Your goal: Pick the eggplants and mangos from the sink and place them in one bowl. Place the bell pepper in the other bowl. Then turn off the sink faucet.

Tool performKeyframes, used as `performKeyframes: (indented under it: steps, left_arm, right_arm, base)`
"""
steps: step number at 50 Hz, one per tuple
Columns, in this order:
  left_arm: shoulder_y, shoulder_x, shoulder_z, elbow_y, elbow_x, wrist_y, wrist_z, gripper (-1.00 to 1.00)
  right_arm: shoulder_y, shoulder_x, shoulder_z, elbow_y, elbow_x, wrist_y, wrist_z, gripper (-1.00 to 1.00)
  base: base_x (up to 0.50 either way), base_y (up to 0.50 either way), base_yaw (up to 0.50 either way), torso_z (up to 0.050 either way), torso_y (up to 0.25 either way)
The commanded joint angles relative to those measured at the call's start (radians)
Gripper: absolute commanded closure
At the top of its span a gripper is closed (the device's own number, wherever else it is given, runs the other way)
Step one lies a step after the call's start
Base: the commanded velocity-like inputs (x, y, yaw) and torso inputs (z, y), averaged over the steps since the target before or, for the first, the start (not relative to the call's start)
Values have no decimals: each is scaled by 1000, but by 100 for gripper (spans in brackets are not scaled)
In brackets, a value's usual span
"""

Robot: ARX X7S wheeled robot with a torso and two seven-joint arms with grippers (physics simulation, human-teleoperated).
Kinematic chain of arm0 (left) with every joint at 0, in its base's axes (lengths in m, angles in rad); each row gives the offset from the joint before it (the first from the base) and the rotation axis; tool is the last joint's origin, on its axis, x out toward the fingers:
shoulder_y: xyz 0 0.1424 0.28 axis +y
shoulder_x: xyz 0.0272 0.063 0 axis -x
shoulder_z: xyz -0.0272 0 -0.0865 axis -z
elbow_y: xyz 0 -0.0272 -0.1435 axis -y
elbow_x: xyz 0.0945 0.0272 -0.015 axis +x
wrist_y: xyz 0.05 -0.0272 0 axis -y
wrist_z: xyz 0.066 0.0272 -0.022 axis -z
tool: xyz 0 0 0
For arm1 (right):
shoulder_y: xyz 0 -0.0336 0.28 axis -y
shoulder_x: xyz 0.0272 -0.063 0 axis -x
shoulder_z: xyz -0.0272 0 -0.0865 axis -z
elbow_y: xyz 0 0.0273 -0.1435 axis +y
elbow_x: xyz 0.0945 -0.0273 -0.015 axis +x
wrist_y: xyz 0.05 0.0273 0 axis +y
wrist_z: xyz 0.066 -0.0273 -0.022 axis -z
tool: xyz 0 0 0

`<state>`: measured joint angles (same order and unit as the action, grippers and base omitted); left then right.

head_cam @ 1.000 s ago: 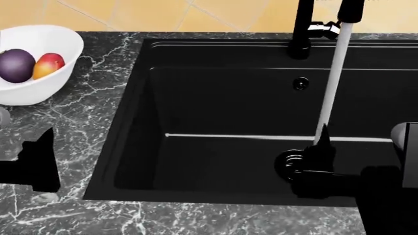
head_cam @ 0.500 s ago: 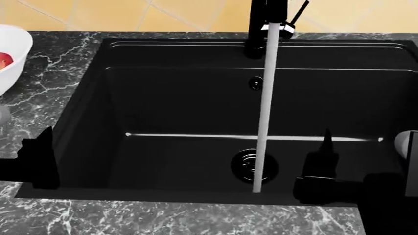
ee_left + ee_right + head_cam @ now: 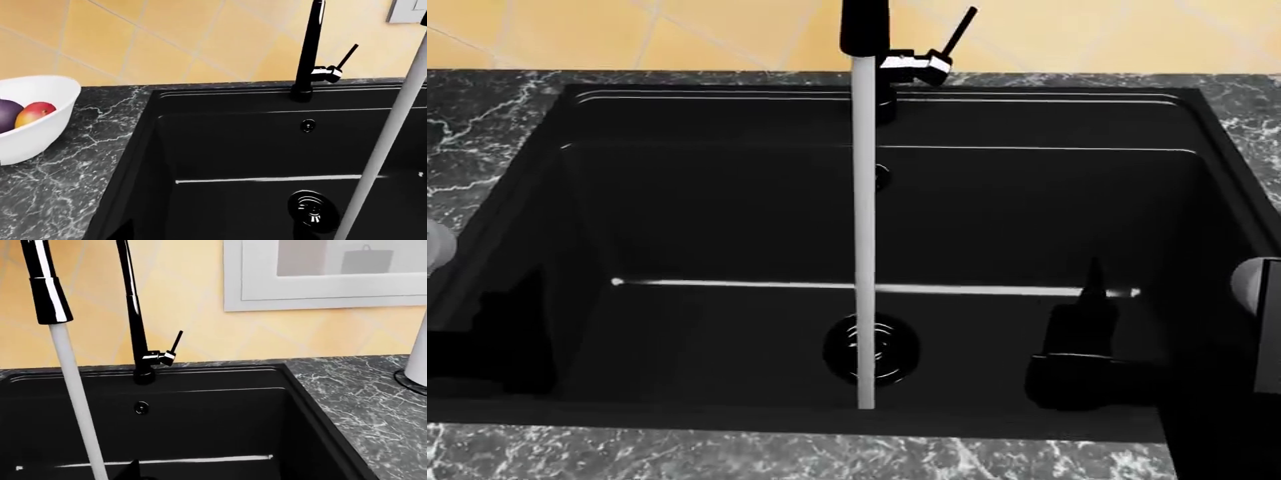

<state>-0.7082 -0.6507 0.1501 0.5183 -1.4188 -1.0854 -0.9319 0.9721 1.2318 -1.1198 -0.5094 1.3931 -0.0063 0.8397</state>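
The black sink (image 3: 694,200) fills the head view. Its faucet (image 3: 865,30) is running, and a white stream (image 3: 864,220) falls onto the drain (image 3: 894,350). The faucet handle (image 3: 941,55) sticks out to the right of the stem. In the left wrist view, a white bowl (image 3: 40,135) on the counter holds a purple eggplant (image 3: 8,114) and a mango (image 3: 35,112). My left gripper (image 3: 501,340) is a dark shape at the sink's left wall. My right gripper (image 3: 1084,340) hangs inside the basin, right of the stream. The jaws of both are too dark to read. The bell pepper is out of view.
Black marble counter (image 3: 481,110) surrounds the sink, with a yellow tiled wall (image 3: 200,335) behind. A white object (image 3: 420,355) stands on the counter to the right of the sink. A framed window (image 3: 320,275) hangs above it.
The head view has swung to the right: the sink and faucet slid left to the middle of the picture and the bowl left it. Both grippers keep their places in the view.
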Motion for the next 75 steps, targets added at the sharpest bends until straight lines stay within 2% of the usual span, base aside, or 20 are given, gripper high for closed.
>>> performKeyframes:
  steps: [1,15,42,59,60,62,68,75]
  left_arm:
    - [-1,6,-13,-22,21,1,8,-100]
    - [5,5,-16,-17,14,11,3,-100]
    - [14,6,-14,-18,37,39,12,-100]
    - [18,3,-22,-51,45,59,34,-100]
    - [21,2,-18,-46,56,62,40,-100]
    - [22,6,-14,-47,62,66,44,-100]
    - [-77,79,51,-158,151,78,66,-100]
    - [-195,170,161,-365,318,144,174,-100]
  right_arm:
    - [-1,-29,9,11,-26,9,-12,-100]
    - [-24,-21,5,7,-29,-4,4,-100]
    - [-24,-28,9,3,-23,13,13,-100]
    - [-19,-48,18,26,-2,13,18,-100]
    - [-30,-63,35,49,31,-36,13,-100]
    - [-7,-102,39,99,51,-18,-9,-100]
    - [185,-302,14,391,79,188,-136,-100]
    - [364,-553,-9,875,54,269,-403,-100]
  base:
    - [344,0,0,0,0]
    - [352,-1,0,0,1]
    - [380,-176,0,0,1]
    - [22,0,0,0,0]
    - [0,0,0,0,0]
    - [0,0,0,0,0]
    - [0,0,0,0,0]
    - [0,0,0,0,0]
